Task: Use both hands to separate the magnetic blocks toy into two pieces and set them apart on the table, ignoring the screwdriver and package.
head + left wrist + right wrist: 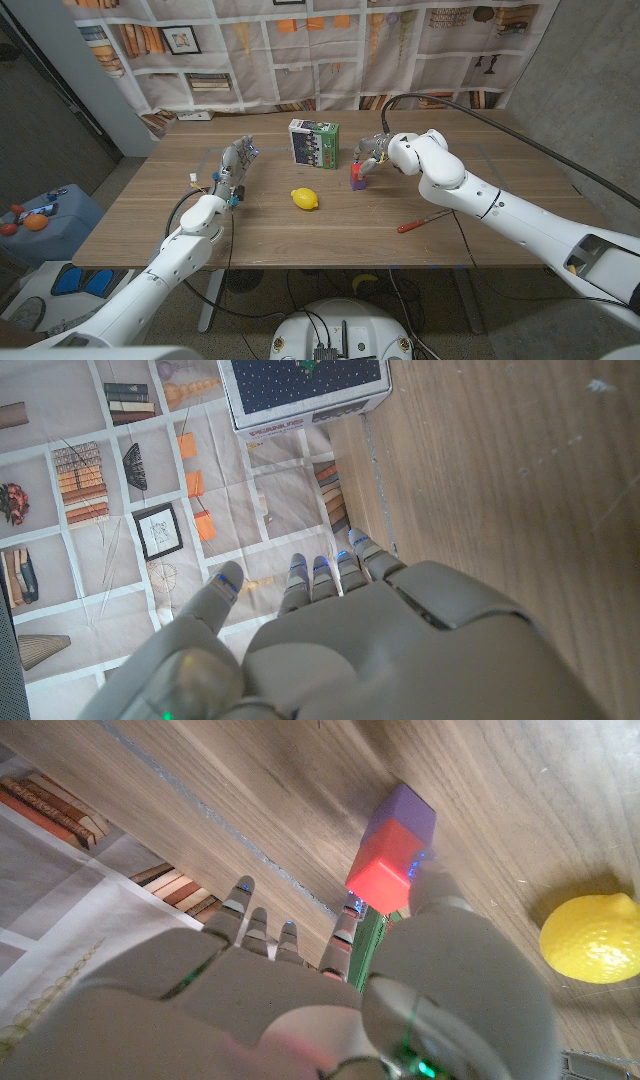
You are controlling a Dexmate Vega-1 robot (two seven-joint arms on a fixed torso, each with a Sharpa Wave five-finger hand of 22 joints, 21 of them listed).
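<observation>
Blocks toy (357, 179) stood right of the package (314, 142), my right hand (375, 151) open around its red end (purple end free, I think). Left hand (236, 166) hung open, well apart; it needed to grab purple, then pull straight.

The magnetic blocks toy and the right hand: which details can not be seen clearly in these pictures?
- Magnetic blocks toy: the right wrist view shows its red and purple blocks, but the right hand covers the rest; in the head view it is too small.
- Grip: whether the fingers touch the toy or are only close to it cannot be told.
- Package: cut off by the edge in the left wrist view.
</observation>
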